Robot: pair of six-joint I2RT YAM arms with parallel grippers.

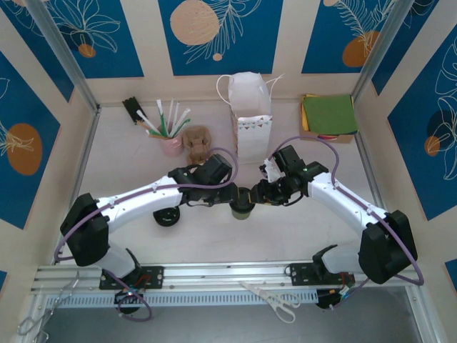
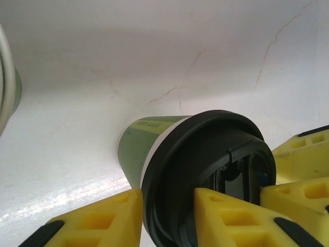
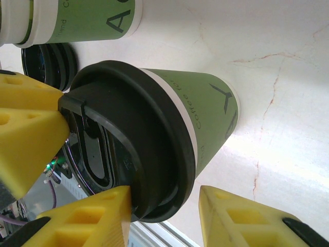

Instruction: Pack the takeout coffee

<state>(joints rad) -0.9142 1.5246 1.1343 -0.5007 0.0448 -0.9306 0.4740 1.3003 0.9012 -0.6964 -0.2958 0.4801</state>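
The takeout coffee (image 1: 243,209), a dark green paper cup (image 2: 141,141) with a black lid (image 3: 154,149), stands on the white table between both arms, in front of the white bag (image 1: 251,107). My left gripper (image 1: 230,196) comes from the left. In the left wrist view my left gripper (image 2: 168,193) is shut on the lid's rim, one finger outside and one on the lid's top. My right gripper (image 1: 260,193) (image 3: 165,189) straddles the opposite rim. One of its fingers touches inside the lid, while the outer finger (image 3: 231,216) stands apart from the cup, though it is part shut.
A stack of lidless green cups (image 3: 77,20) and a lone black lid (image 3: 46,64) (image 1: 166,216) lie close to the left. A pink cup of cutlery (image 1: 170,143), a brown cardboard cup carrier and coloured napkins (image 1: 328,114) sit at the back. Scissors (image 1: 275,300) lie on the front rail.
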